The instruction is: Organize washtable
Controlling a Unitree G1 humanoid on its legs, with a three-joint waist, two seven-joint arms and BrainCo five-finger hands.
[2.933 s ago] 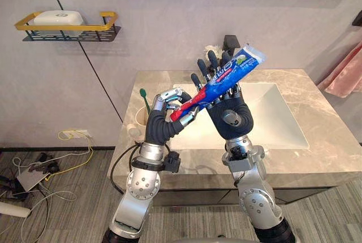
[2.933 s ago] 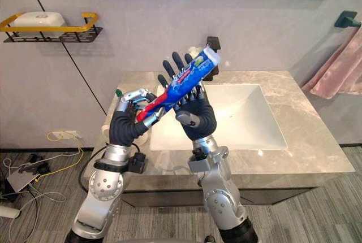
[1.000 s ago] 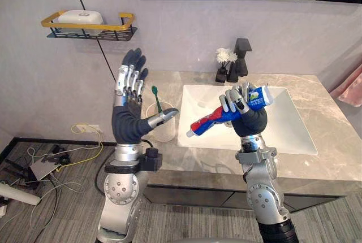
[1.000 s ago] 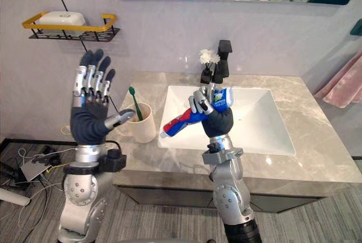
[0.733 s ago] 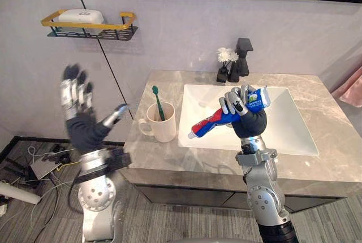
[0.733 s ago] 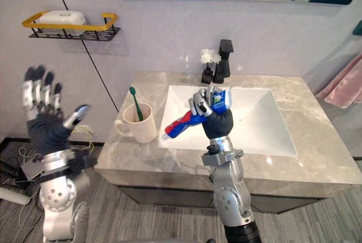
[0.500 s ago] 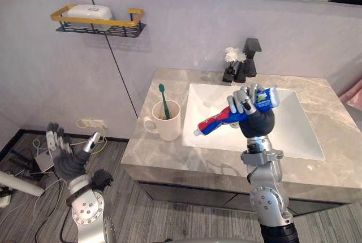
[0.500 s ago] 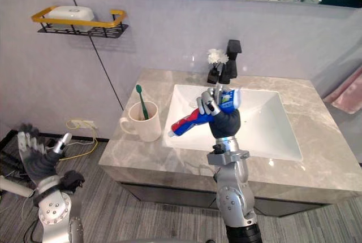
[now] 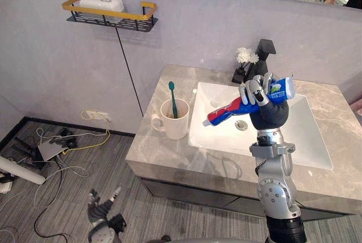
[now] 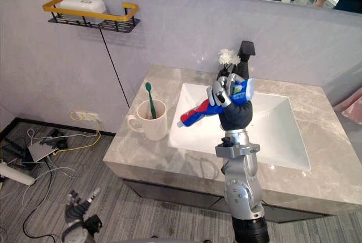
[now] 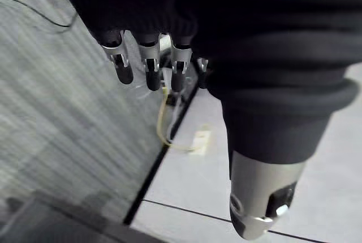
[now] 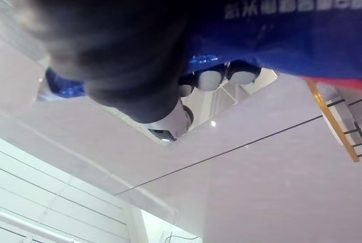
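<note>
toothpaste held up over the sink, cap end toward the mug

we see the right hand raised above the sink, with its fingers and thumb curled round a toothpaste tube. the tube is in the air and touches neither the basin nor the worktop. its long axis lies across the scene, tilted: the red cap end points to the robot's left and a little down, toward the mug, and the flat blue end points up and to the right, past the hand. the hand grips the tube nearer to the flat end, so the longer part sticks out on the left side.

the white mug stands upright on the worktop, just beside the left edge of the sink, with its handle turned to the left. a green toothbrush stands in it, head up, leaning slightly.

behind the sink there is a black faucet, and a small white flower just to its left. on the wall at the left hangs a shelf with a yellow rail, and a white soap box lies on it.

the left hand is low down, near the floor, left of the washtable and well apart from it. its fingers are straight and relaxed, and it holds nothing.
</note>
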